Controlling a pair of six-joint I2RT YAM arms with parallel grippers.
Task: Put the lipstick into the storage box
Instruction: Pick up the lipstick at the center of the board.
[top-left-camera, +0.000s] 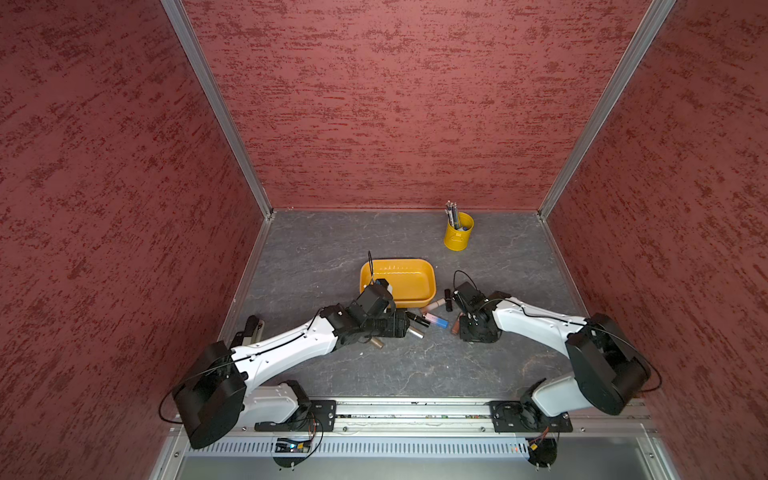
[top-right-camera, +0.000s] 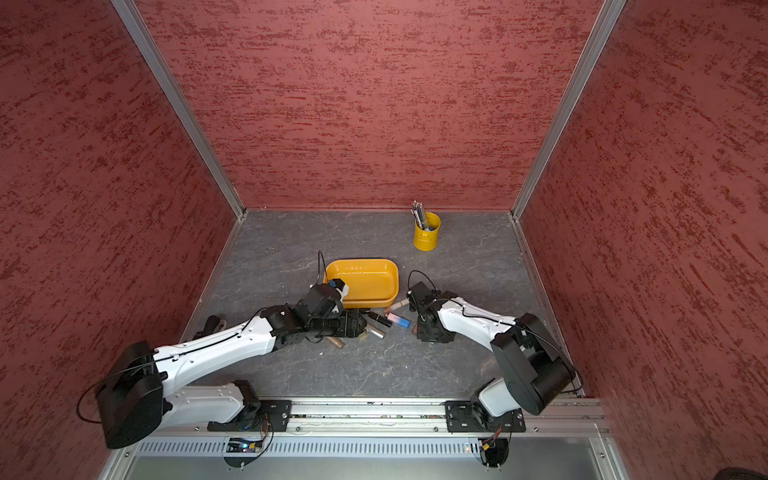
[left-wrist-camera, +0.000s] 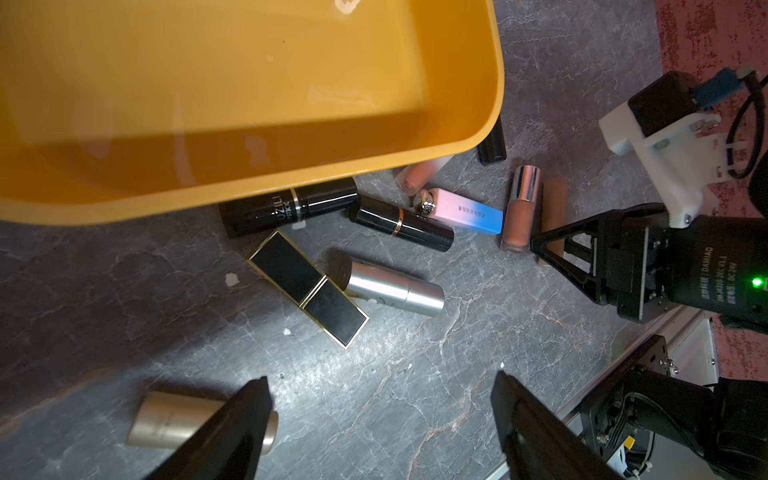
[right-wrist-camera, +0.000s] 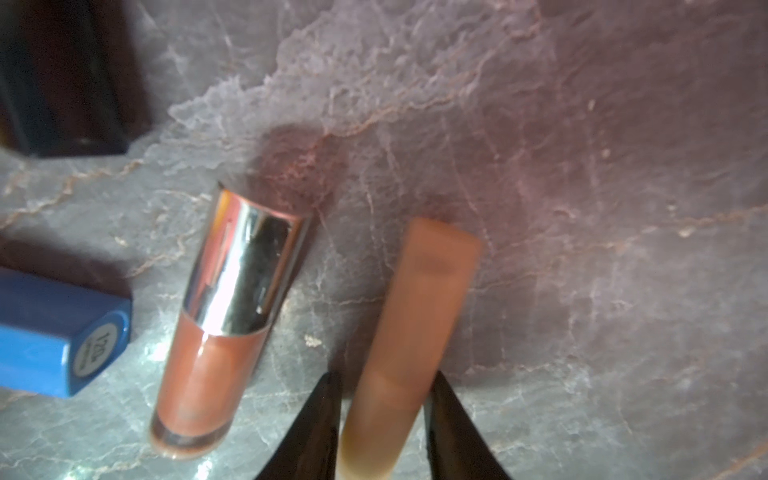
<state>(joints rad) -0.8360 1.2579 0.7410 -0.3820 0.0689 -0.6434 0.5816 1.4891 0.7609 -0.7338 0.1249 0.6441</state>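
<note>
Right gripper (right-wrist-camera: 386, 376) pointed down at the table, jaws closing on tan lipstick (right-wrist-camera: 424, 299); left gripper (left-wrist-camera: 382, 415) hovered low beside storage box (left-wrist-camera: 249, 185), jaws wide

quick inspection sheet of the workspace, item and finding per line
surface: grey marbled tabletop, few white specks
job's things: storage box, nothing seen inside; lipsticks lie outside by its near side
clutter: pen cup at the back
grippers: left gripper open, empty; right gripper straddles tan tube, grip unclear
cables: black loops at both wrists, no snag seen
surroundings: red textured walls, metal rail in front
</note>
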